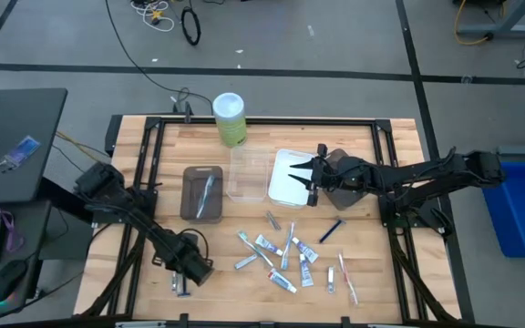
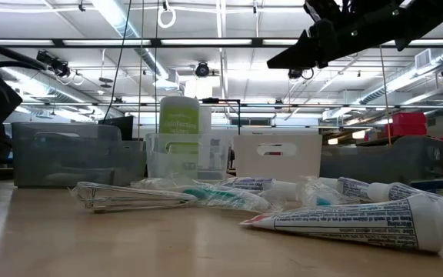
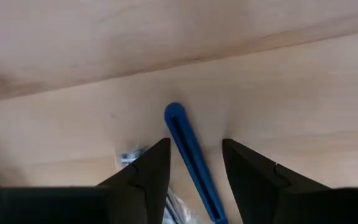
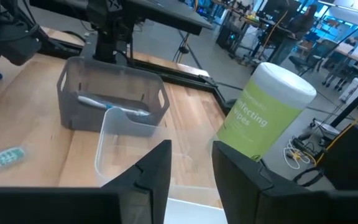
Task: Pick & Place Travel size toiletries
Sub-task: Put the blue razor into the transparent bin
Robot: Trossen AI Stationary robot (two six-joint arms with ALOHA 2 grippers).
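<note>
high: left gripper [image 1: 183, 279] down at the near-left bench [image 1: 144, 155] edge, nearest arm | left wrist: slim blue plastic razor [image 3: 190, 155] lies lengthwise in the gap, fingers [image 3: 146, 171] spread, not clamped yet | right wrist: right gripper [image 4: 190, 163] released, empty, over the clear plastic tray [image 4: 117, 149] | low: toothpaste tubes [image 2: 356, 223] scattered near-centre

Blue stick [image 3: 191, 155] cut off at frame edge.

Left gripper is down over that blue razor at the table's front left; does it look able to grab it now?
Probably yes. The left gripper is open with the blue razor lying between its fingers on bare wood, nothing blocking; only a wrapped item sits beside it.
</note>
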